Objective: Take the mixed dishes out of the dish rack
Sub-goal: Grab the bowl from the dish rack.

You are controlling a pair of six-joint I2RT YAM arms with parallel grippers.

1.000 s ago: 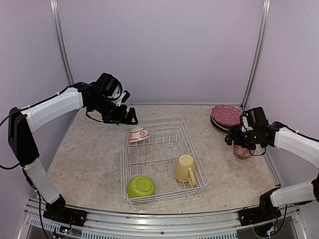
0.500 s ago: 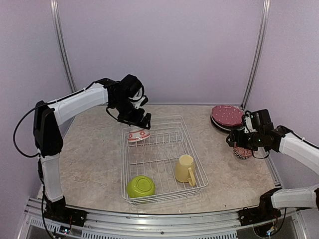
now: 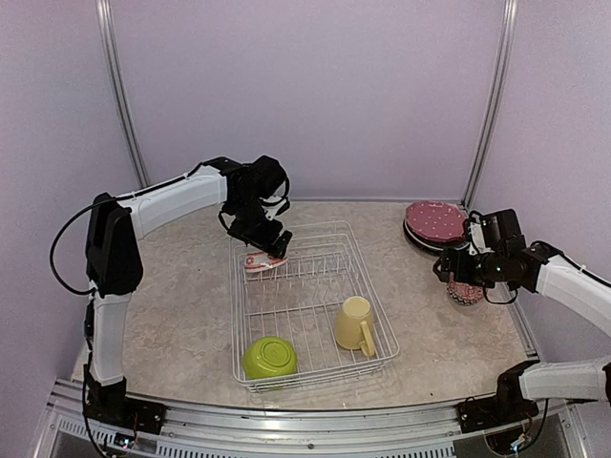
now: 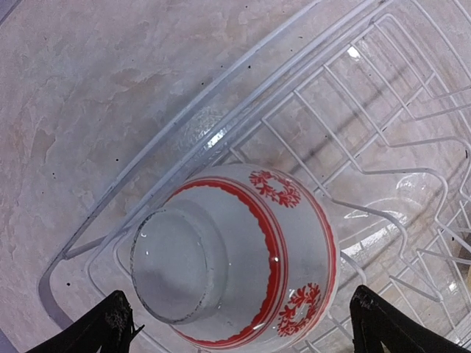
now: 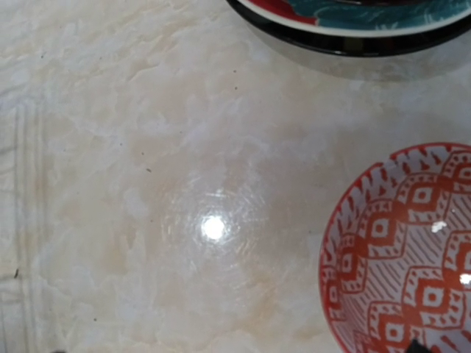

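Observation:
The white wire dish rack stands mid-table. In its far left corner a red-and-white bowl lies upside down, base up in the left wrist view. My left gripper hovers just above it, open, one fingertip on each side of the bowl, not touching. A lime green bowl and a pale yellow mug lie in the rack's near end. My right gripper is open above a red-patterned bowl that stands on the table, holding nothing.
A stack of plates with a pink dotted one on top sits at the back right, its rim at the top of the right wrist view. The rack's wires and upright prongs surround the red-and-white bowl.
My left arm has lowered over the red-and-white bowl, gripper still open. The right gripper shifted slightly right, staying by the red-patterned bowl.

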